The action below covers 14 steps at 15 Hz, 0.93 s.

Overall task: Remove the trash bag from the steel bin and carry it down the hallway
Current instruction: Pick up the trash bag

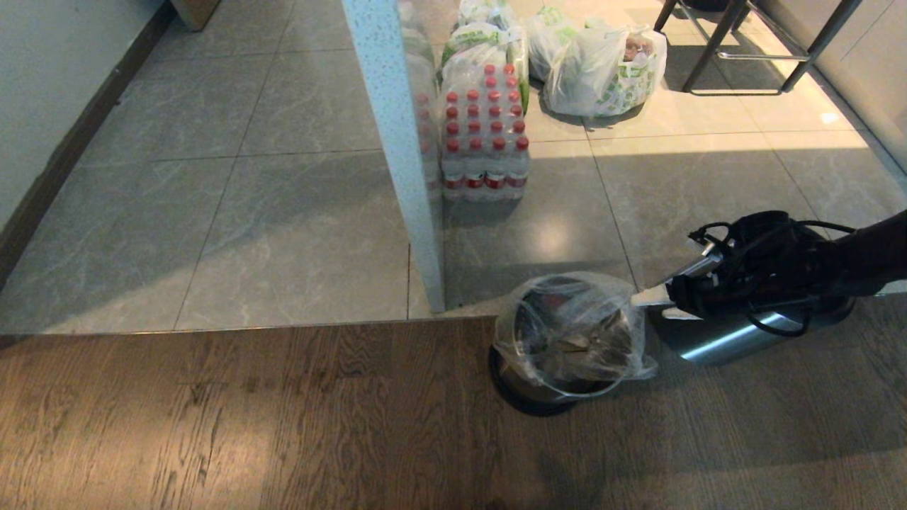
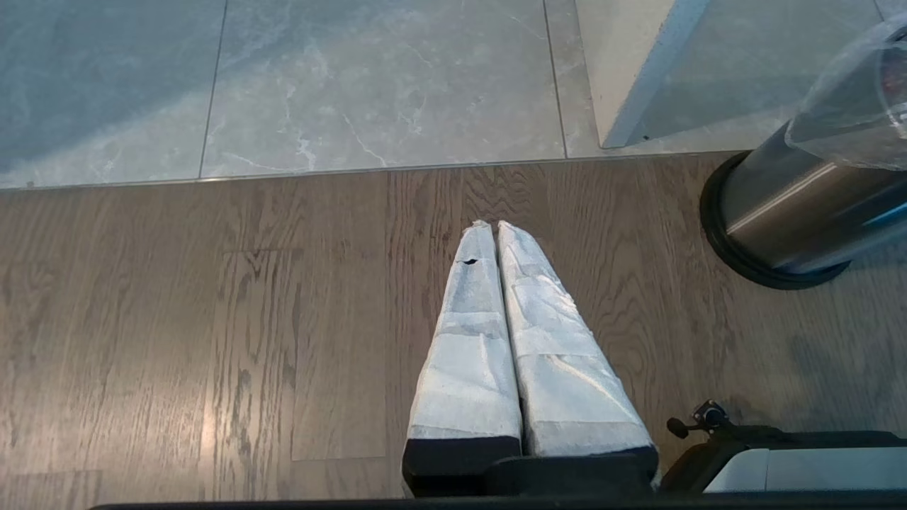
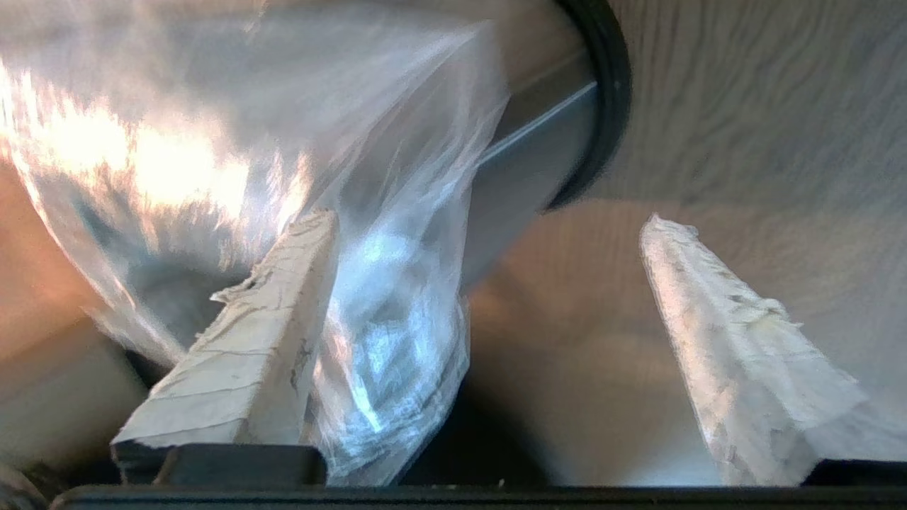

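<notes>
The steel bin (image 1: 528, 386) stands on the wood floor where it meets the tiles. The clear trash bag (image 1: 574, 333) sits in it, its film folded out over the rim and rubbish showing through. My right gripper (image 1: 666, 275) reaches in from the right at the bag's rim and is open. In the right wrist view the gripper (image 3: 489, 219) stands wide apart, with bag film (image 3: 397, 297) hanging against the inner side of one finger (image 3: 269, 333); the bin wall (image 3: 531, 170) lies just beyond. My left gripper (image 2: 494, 225) is shut and empty over the wood floor, left of the bin (image 2: 793, 212).
A brushed-steel cylinder (image 1: 723, 338) lies under my right arm. A white post (image 1: 397, 142) rises just behind the bin. Beyond it are a pack of red-capped bottles (image 1: 485, 134), white grocery bags (image 1: 602, 64) and metal furniture legs (image 1: 737, 49). The hallway tiles (image 1: 212, 177) run left to a wall.
</notes>
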### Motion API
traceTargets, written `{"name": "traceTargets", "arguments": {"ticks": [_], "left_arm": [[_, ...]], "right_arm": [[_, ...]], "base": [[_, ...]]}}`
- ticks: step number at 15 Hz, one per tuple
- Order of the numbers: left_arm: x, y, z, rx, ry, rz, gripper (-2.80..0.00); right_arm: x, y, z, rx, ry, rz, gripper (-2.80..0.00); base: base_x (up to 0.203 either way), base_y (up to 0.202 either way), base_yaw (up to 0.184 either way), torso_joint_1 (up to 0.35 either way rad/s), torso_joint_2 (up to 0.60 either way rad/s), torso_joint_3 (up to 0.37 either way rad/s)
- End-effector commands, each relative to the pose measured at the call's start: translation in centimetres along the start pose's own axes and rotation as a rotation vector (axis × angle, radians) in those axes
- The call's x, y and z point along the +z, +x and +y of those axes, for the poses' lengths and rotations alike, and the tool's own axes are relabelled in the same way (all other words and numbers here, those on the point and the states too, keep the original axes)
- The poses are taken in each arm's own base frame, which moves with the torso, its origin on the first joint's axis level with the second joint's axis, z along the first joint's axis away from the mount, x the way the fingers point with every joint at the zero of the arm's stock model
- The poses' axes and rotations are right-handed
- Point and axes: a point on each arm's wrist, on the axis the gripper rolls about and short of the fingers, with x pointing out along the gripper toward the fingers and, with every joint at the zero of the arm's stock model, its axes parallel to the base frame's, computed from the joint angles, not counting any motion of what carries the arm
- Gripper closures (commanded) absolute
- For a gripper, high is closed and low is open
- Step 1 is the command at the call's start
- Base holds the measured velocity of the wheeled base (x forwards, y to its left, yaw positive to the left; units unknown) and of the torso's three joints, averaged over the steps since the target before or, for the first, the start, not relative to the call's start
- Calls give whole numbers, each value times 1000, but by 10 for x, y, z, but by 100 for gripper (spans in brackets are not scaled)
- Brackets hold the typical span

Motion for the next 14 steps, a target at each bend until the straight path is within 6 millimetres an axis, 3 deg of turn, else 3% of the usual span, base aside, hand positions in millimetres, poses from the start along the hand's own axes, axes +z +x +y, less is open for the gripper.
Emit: {"name": "traceTargets", "arguments": {"ticks": [1,5,8,14], "left_arm": [[0,0,0,0,0,2,0],[0,0,0,0,0,2,0],[0,0,0,0,0,2,0],[0,0,0,0,0,1,0]], "right_arm": [[-1,8,-7,15,75,5,-280],[7,5,-6,158,212,-10,-280],[8,4,-2,264,207,8,-280],[8,22,6,298,179,26,-280]], "base": [[0,0,0,0,0,0],[0,0,0,0,0,0],[0,0,0,0,0,0],[0,0,0,0,0,0]]}}
